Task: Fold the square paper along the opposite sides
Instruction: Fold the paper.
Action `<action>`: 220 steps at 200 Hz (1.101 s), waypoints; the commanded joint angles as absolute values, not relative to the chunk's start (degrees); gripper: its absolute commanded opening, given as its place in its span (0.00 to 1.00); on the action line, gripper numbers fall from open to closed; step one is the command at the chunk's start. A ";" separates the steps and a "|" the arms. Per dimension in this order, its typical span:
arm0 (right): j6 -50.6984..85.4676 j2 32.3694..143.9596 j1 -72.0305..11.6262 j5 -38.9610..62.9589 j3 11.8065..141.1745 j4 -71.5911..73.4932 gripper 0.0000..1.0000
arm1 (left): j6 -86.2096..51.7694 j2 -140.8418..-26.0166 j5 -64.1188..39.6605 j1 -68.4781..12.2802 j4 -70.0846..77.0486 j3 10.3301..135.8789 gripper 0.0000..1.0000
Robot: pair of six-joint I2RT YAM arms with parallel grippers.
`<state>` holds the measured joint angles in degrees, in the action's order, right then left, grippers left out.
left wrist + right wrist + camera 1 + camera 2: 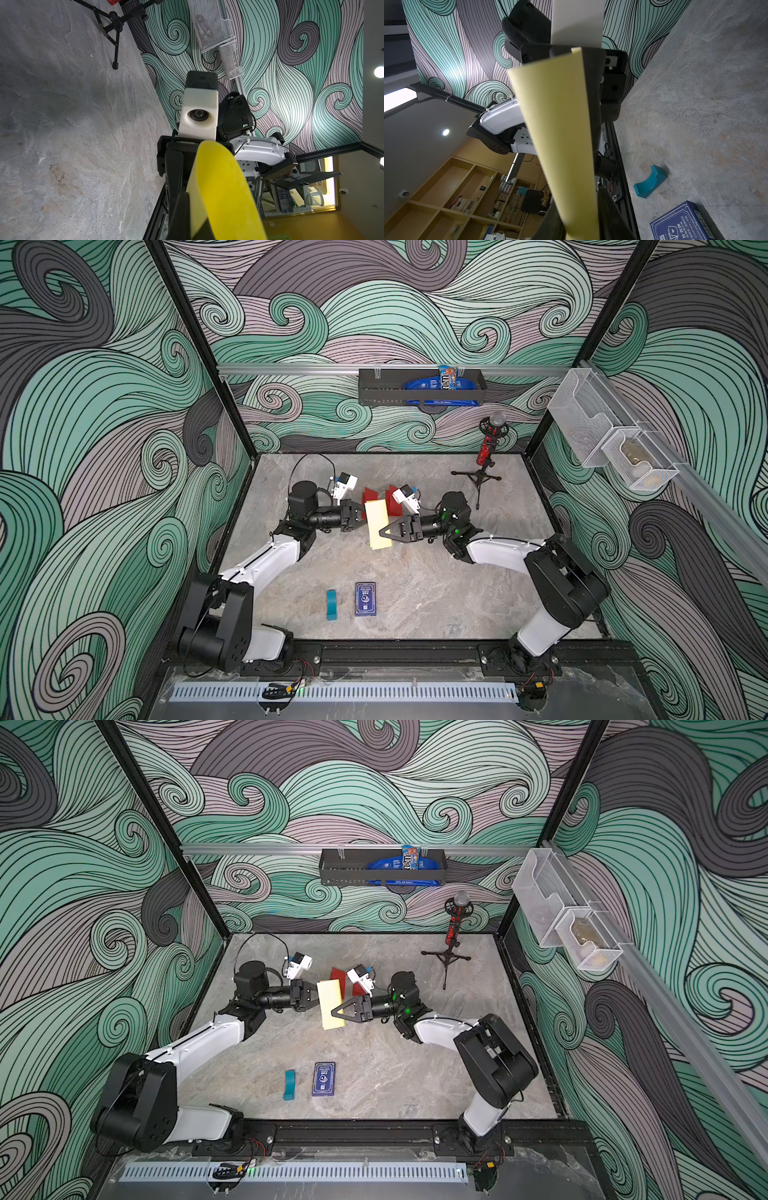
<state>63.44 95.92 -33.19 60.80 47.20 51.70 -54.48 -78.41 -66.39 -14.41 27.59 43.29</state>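
Note:
The square paper is pale yellow and hangs above the middle of the table, bent over into a long narrow loop between my two arms. My left gripper is shut on its left edge; in the left wrist view the paper curves away from the dark jaws of that gripper. My right gripper meets the paper's right edge. In the right wrist view the paper runs down between the two dark fingers of this gripper, which are still closing on it.
Red pieces lie on the table just behind the paper. A blue card box and a teal curved block sit near the front. A microphone on a tripod stands at the back right. A black basket hangs on the back wall.

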 commanded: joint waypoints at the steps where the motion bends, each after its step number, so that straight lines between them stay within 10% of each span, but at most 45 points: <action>1: 63.54 96.38 -33.49 61.62 47.90 53.17 0.26 | -54.32 -77.01 -67.06 -14.19 28.30 44.65 0.00; 220: 65.74 96.86 -33.45 59.50 48.21 54.98 0.28 | -52.97 -76.06 -66.58 -14.15 26.82 43.96 0.00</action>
<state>65.39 96.68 -33.19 60.07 47.20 53.10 -54.41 -77.45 -66.32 -14.41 27.35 43.29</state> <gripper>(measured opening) 0.265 0.047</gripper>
